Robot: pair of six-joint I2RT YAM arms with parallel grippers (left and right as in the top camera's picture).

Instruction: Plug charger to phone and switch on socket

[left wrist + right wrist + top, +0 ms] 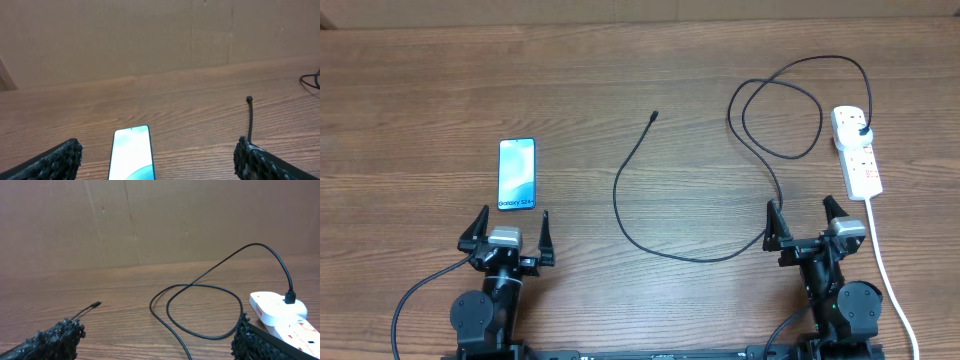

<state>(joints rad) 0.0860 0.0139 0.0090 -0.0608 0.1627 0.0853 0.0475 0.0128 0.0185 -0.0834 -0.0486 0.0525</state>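
Only overhead shows the phone (517, 174) and the socket (861, 165) together.

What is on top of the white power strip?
The white charger sits in the far outlet of the socket. Its pins are hidden inside.

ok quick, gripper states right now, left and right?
Left gripper: open, empty, the phone just ahead of it.
Right gripper: open, empty, the charger cable close by one finger.
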